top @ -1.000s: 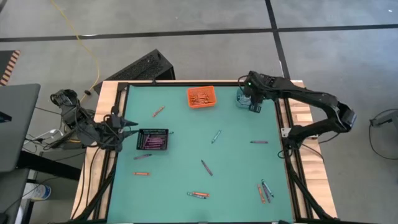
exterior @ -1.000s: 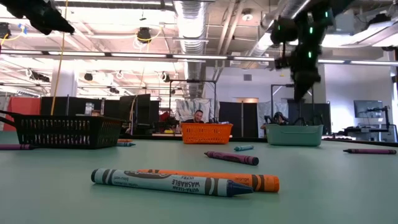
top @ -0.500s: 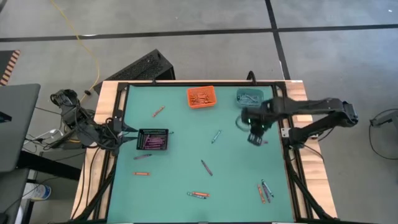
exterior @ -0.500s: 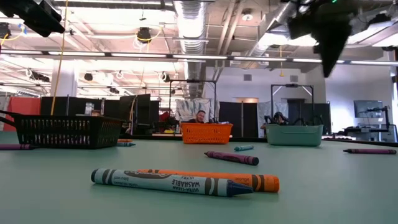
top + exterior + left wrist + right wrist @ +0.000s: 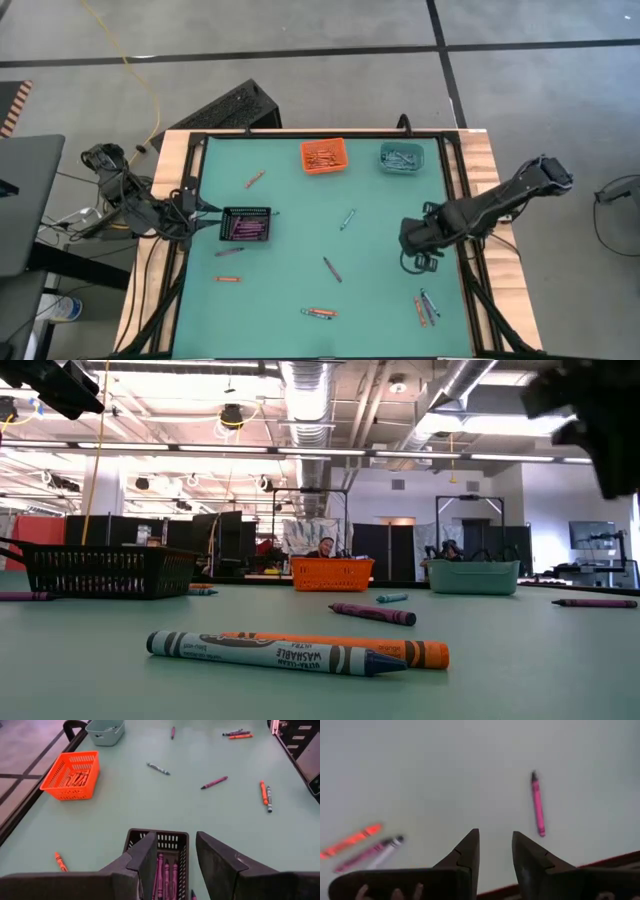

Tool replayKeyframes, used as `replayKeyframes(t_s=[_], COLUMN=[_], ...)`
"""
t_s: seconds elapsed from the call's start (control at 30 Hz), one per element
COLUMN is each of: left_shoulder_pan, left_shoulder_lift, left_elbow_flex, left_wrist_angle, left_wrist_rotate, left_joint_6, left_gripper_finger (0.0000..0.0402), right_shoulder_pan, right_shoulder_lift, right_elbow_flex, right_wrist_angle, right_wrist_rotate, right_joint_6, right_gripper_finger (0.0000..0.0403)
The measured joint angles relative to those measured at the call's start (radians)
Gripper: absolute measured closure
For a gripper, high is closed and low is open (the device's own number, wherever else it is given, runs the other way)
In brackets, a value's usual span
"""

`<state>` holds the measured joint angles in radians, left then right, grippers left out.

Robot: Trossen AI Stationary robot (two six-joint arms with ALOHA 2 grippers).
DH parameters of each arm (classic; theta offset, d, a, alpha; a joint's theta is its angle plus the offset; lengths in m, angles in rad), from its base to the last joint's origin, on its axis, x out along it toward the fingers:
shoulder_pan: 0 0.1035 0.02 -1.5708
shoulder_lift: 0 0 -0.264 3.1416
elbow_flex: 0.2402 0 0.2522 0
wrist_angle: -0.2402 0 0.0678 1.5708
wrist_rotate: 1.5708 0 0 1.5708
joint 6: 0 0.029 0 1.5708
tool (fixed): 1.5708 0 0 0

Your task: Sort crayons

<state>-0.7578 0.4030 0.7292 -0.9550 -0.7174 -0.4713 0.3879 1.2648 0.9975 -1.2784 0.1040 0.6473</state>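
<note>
Open-plan lab or industrial workspace. Concrete floor [image 5: 300,60] marked with dark tape lines [image 5: 300,52]; yellow cable [image 5: 140,70] trailing across it. Low view: exposed silver ducts [image 5: 310,400] and pipes overhead, strip lights [image 5: 230,450], dark partitions [image 5: 120,530] and black metal frames [image 5: 465,525] across the room, a wall screen [image 5: 590,535] far off, a person [image 5: 320,547] seated in the background. Robot rig: two dark arms on a wood-edged table [image 5: 170,160] with green mat [image 5: 300,260]; laptop [image 5: 25,200] alongside.
</note>
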Motion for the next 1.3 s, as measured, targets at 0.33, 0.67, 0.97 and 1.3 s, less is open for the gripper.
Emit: replayKeyframes(t_s=[0.33,0.67,0.97,1.3], left_shoulder_pan=[0.000,0.000,0.000,0.000], left_shoulder_lift=[0.000,0.000,0.000,0.000], left_elbow_flex=[0.000,0.000,0.000,0.000], left_wrist_angle=[0.000,0.000,0.000,0.000], left_wrist_rotate=[0.000,0.000,0.000,0.000], left_joint_6=[0.000,0.000,0.000,0.000], left_gripper_finger=[0.0276,0.0276,0.0276,0.0276], right_shoulder_pan=[-0.090,-0.255,-0.354,-0.372], right_shoulder_lift=[0.000,0.000,0.036,0.287], right_elbow_flex=[-0.221,-0.251,-0.250,-0.247], right_wrist_angle=[0.212,0.260,0.301,0.317], right_wrist_rotate=[0.036,0.033,-0.003,-0.029], right_joint_6=[-0.275,-0.451,-0.498,-0.540], right_gripper_finger=[0.0302,0.0320,0.0321,0.0321])
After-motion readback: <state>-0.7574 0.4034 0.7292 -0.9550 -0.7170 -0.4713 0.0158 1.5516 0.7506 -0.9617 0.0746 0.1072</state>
